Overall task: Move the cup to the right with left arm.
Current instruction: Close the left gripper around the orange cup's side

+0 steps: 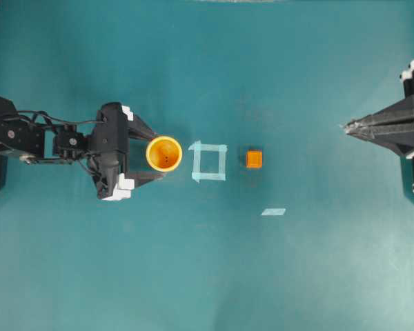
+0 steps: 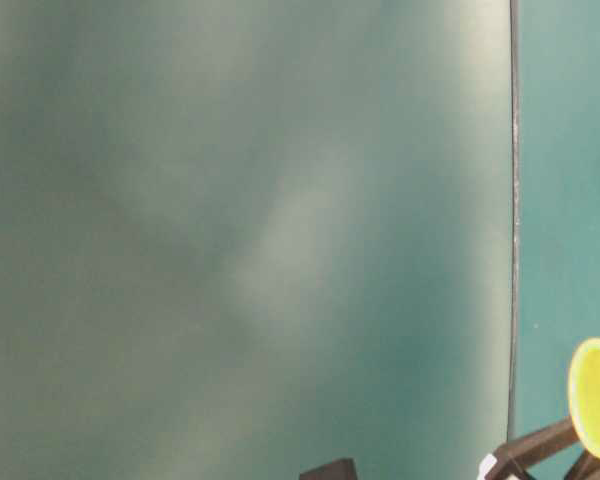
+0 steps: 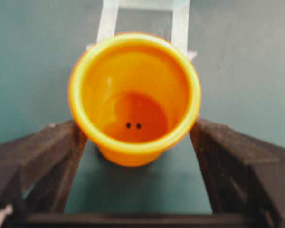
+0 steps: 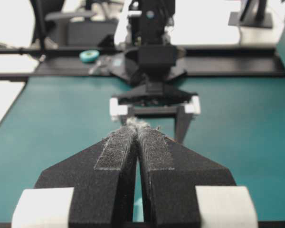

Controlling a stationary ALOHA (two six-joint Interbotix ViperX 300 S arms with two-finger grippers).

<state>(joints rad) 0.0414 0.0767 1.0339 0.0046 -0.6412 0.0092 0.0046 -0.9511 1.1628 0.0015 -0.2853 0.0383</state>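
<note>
The orange-yellow cup [image 1: 164, 153] stands upright on the teal table, just left of a pale tape square. My left gripper [image 1: 156, 155] is open, one finger on each side of the cup's left half. In the left wrist view the cup [image 3: 134, 95] fills the space between the black fingers [image 3: 52, 152], its rim close to both tips; whether they touch I cannot tell. The table-level view catches the cup's yellow mouth and parts of my left gripper. My right gripper [image 1: 346, 126] rests far right, shut, its pads [image 4: 115, 145] pressed together on nothing.
The tape square [image 1: 209, 161] lies right of the cup. A small orange cube [image 1: 254, 159] sits just beyond it. A loose strip of tape [image 1: 273, 212] lies lower right of the cube. Most of the table-level view is a blurred grey-green surface.
</note>
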